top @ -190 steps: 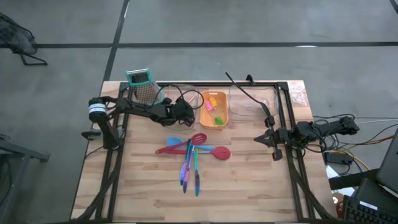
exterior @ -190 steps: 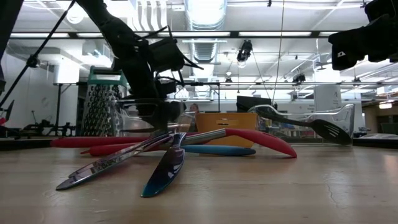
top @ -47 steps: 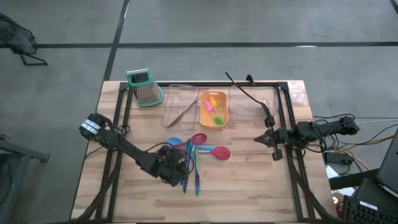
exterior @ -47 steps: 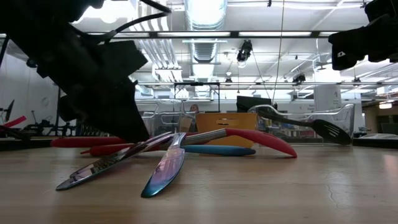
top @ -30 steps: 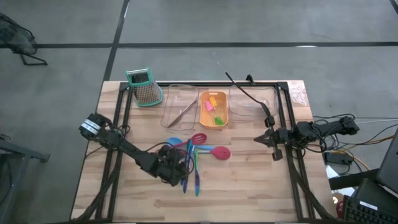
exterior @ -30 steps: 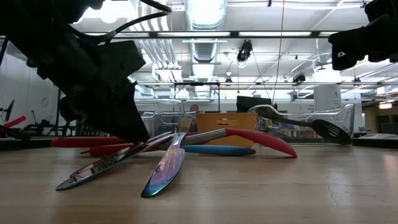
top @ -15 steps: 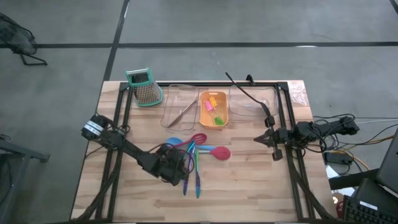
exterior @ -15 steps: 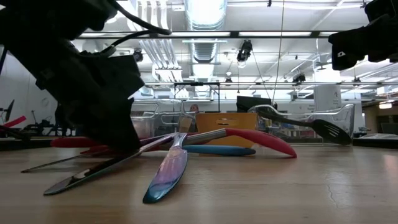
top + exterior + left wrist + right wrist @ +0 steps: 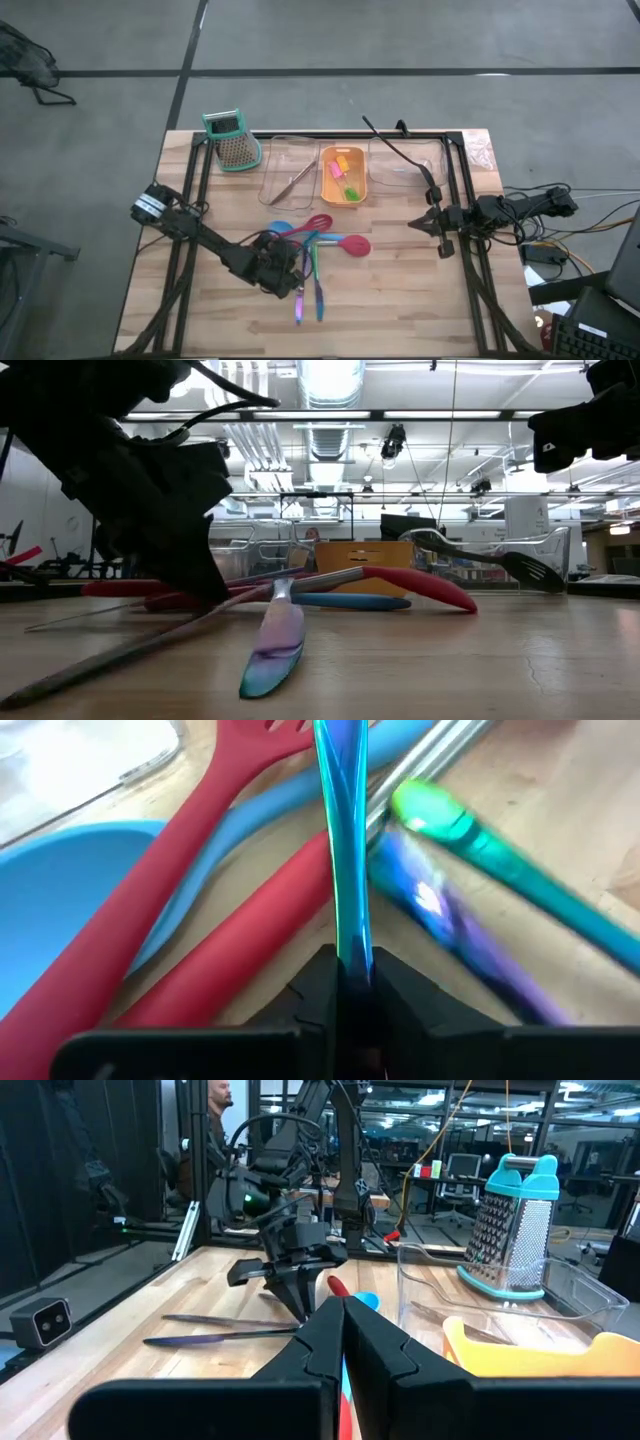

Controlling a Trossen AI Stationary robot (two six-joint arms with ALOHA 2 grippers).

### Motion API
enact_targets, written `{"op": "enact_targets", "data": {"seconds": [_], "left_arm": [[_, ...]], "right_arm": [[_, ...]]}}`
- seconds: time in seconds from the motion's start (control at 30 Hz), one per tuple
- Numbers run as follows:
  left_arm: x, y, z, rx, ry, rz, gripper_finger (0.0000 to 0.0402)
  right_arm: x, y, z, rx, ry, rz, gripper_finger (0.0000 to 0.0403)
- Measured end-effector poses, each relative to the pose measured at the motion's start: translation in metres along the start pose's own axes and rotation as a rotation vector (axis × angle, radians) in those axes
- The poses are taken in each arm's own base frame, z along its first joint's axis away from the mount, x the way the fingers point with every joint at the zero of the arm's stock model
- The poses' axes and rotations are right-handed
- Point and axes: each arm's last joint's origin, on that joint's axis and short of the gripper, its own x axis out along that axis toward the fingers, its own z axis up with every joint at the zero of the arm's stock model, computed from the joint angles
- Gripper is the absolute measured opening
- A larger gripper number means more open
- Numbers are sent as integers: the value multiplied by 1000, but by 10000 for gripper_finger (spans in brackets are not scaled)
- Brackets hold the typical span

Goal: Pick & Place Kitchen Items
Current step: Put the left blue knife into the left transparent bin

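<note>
I see the thin iridescent blue stick (image 9: 340,850) pinched between my left gripper (image 9: 352,982) fingers at lower centre of the high view, lying across the red spatulas (image 9: 190,910) and blue spatula (image 9: 60,890). Purple (image 9: 299,302) and green (image 9: 318,298) sticks lie just beside. My right gripper (image 9: 432,226), fingers together, waits centre right.

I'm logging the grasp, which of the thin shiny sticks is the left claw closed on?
The blue stick, pinched on edge between the left claw; the purple stick and green stick lie loose beside it.
</note>
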Motion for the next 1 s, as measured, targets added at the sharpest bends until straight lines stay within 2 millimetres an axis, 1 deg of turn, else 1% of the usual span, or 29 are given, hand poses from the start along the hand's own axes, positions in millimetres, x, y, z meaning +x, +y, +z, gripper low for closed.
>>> {"op": "enact_targets", "data": {"seconds": [0.17,0.3,0.5,0.6,0.73,0.83,0.9,1.0], "left_arm": [[-4,-4,5,3,-13,-18,58],[-6,-8,9,18,-19,-29,47],[-10,-13,15,43,-34,-33,47],[-15,-13,22,48,-59,-9,51],[-31,-12,37,61,-97,40,52],[-47,-8,54,73,-156,83,47],[-55,-1,67,75,-185,116,47],[-60,12,87,55,-217,165,51]], "right_arm": [[0,0,0,0,0,0,8],[0,0,0,0,0,0,8],[0,0,0,0,0,0,8],[0,0,0,1,0,0,8],[0,0,0,1,0,0,8],[0,0,0,0,0,0,8],[0,0,0,1,0,0,8],[0,0,0,0,0,0,8]]}}
